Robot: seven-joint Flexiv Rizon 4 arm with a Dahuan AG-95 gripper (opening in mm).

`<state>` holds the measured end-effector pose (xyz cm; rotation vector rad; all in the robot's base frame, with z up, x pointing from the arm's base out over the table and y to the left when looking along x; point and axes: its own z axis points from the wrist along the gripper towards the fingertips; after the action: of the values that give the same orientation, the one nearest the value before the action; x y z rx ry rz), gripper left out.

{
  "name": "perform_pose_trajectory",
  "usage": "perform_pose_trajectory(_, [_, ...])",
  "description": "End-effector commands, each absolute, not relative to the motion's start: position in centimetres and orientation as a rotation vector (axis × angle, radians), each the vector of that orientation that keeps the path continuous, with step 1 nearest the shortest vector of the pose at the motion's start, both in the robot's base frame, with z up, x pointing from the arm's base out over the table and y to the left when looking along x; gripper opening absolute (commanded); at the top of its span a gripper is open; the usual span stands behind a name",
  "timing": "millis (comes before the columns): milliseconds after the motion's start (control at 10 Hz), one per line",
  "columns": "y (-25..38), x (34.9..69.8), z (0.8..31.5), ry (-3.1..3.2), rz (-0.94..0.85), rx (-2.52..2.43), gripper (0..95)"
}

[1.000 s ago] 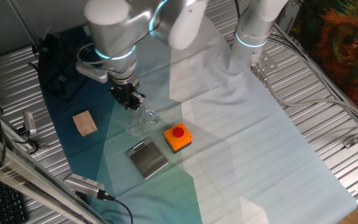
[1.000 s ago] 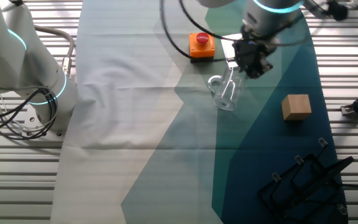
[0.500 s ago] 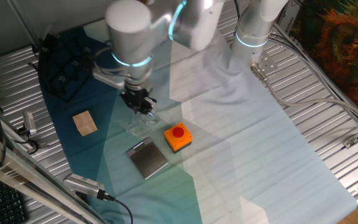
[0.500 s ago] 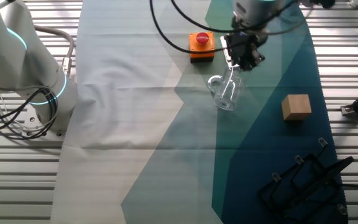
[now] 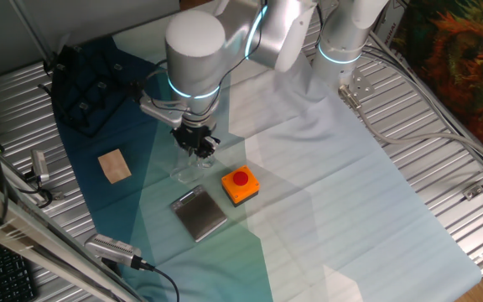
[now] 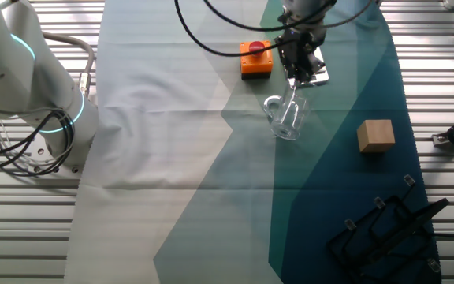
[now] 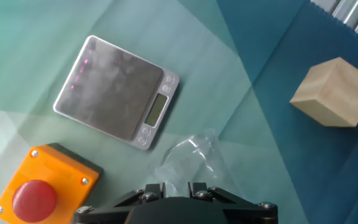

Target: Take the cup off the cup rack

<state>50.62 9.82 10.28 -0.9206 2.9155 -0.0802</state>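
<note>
The small transparent glass cup (image 6: 287, 117) (image 5: 189, 167) (image 7: 188, 158) with a side handle is seen standing on the teal cloth (image 6: 211, 205) of the counter, well apart from the black frame cup rack (image 6: 388, 229) (image 5: 86, 84). The gripper (image 6: 299, 67) (image 5: 199, 147) is held just above it; the jaws are slightly apart. An orange box with red button (image 7: 42, 186), a grey metal plate (image 7: 114, 93) and a wooden block (image 7: 337, 93) are placed near the cup.
</note>
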Motion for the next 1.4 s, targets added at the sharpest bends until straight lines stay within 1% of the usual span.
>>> perform_pose_trajectory(100, [9.7,50.2,10.3,2.916,-0.086,-0.919,19.0])
perform_pose_trajectory(400, [9.6,49.6,10.0,2.907,-0.083,-0.904,19.0])
perform_pose_trajectory(800, [9.7,48.9,8.8,2.880,-0.078,-0.885,19.0])
perform_pose_trajectory(1400, [9.9,49.3,8.4,2.870,-0.080,-0.903,19.0])
